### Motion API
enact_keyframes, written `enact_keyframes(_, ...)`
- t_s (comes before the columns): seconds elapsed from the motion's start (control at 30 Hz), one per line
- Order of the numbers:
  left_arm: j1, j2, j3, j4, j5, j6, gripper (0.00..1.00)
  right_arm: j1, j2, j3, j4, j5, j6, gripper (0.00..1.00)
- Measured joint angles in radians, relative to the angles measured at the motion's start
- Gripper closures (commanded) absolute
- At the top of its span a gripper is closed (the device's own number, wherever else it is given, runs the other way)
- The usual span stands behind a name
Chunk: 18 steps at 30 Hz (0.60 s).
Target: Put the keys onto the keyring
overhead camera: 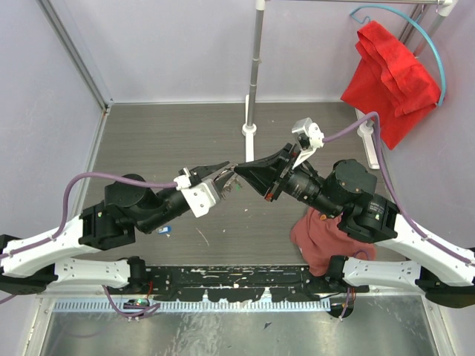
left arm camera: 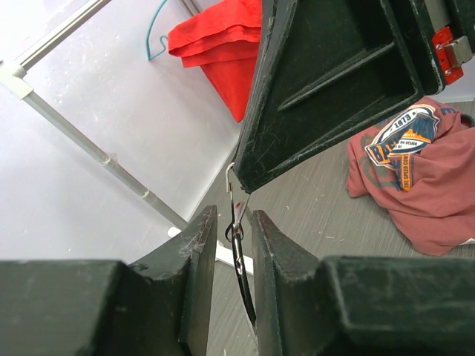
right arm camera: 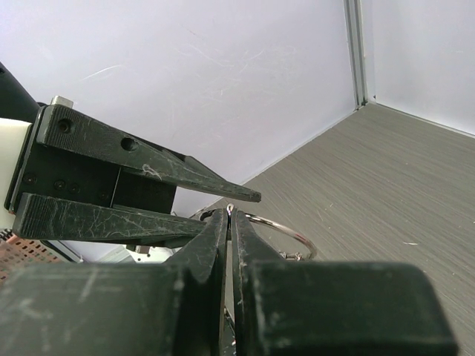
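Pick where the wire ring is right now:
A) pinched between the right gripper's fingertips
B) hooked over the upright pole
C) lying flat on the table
A: in the right wrist view the wire ring sticks out from the closed tips of the right gripper.

We take the upright metal pole point(overhead camera: 256, 67) as our mark: it rises from a white foot point(overhead camera: 249, 132) at the back of the grey wood-grain table point(overhead camera: 163, 141), close to the rear wall. Well to the right of the pole, up in the far corner, we see a bright red cloth point(overhead camera: 386, 74) draped over a teal hanger point(overhead camera: 441, 67). Also right of the pole but much nearer to us, a dull red T-shirt point(left arm camera: 434, 200) lies crumpled on the table, its blue, orange and white printed badge point(left arm camera: 404, 141) facing up.
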Motion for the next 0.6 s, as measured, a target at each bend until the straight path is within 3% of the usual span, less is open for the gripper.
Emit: enact_keyframes(0.6, -0.013, 0.0, 0.0, 0.012, 0.0, 0.013, 0.73, 0.0, 0.002, 0.0, 0.001, -0.003, 0.01, 0.99)
